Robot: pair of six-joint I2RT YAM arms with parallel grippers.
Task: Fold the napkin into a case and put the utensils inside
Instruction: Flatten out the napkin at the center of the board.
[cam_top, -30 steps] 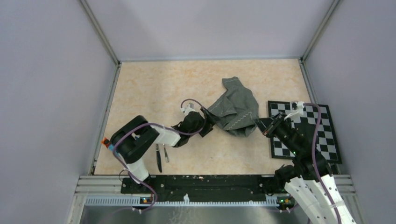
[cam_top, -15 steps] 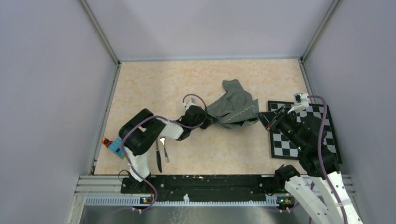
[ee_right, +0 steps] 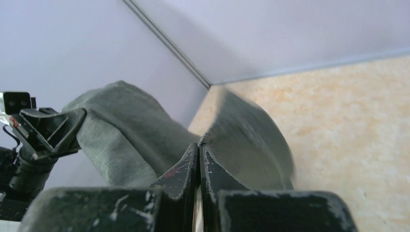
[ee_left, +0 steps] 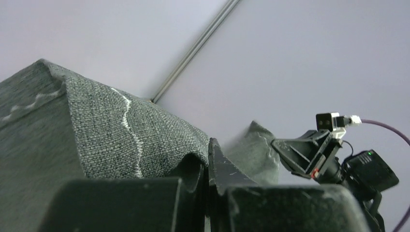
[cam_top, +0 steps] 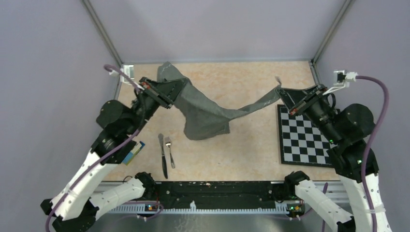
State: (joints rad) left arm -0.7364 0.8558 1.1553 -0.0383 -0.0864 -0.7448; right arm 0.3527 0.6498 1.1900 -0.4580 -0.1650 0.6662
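Observation:
The dark grey napkin (cam_top: 208,113) hangs stretched in the air between both arms, sagging in the middle over the table. My left gripper (cam_top: 167,92) is shut on its left corner, seen up close as grey cloth (ee_left: 121,140) draped over the fingers. My right gripper (cam_top: 282,94) is shut on the right corner, with the cloth (ee_right: 145,135) pinched at the fingertips. The utensils lie near the front left: a silver knife (cam_top: 163,155) and a shorter fork (cam_top: 169,151), side by side on the table.
A black-and-white checkered board (cam_top: 309,137) lies at the right under the right arm. Grey walls enclose the beige table (cam_top: 232,154) on three sides. A black rail (cam_top: 212,189) runs along the near edge.
The left gripper closed on the napkin. Both arms then rose and moved apart, lifting the crumpled cloth off the table and stretching it between them.

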